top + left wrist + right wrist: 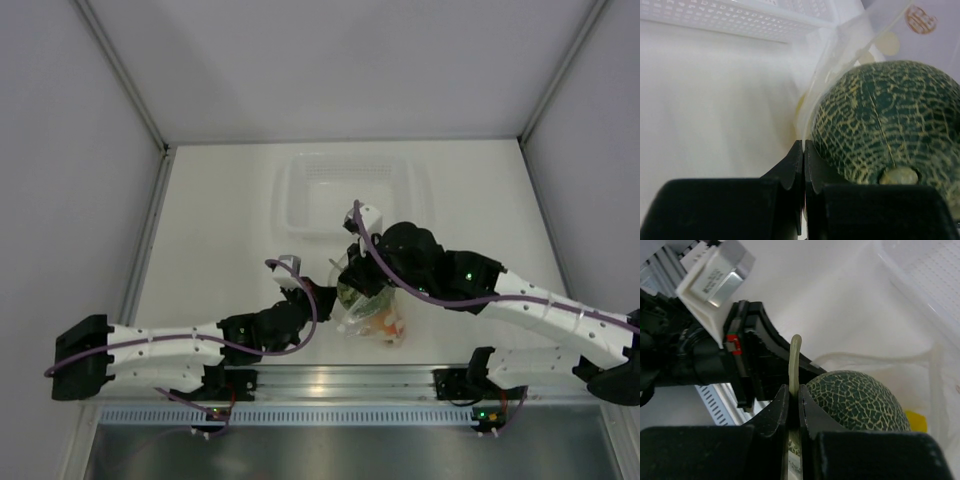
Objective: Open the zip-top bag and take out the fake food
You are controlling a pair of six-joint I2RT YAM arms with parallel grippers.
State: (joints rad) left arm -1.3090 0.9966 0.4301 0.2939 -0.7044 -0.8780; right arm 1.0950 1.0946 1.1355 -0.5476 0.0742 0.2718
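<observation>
With the right gripper clenched on the green melon's stem and the left gripper on a thin lip of the zip-top bag [372, 316], which sits between the arms just before the clear tub [290, 200], an uneven pull risks the film slipping free or the green melon [885, 120] spilling out.

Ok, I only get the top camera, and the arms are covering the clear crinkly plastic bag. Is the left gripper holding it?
Observer: Yes. The left wrist view shows the left gripper shut on an edge of the clear crinkly zip-top bag.
Operator: And the right one?
Observer: The right gripper is shut on a pale strip that sticks up between its fingers. It looks like a stem.
Operator: What's the dark lump inside?
Observer: A mottled green round toy melon with a netted skin, close beside both grippers' fingers.
</observation>
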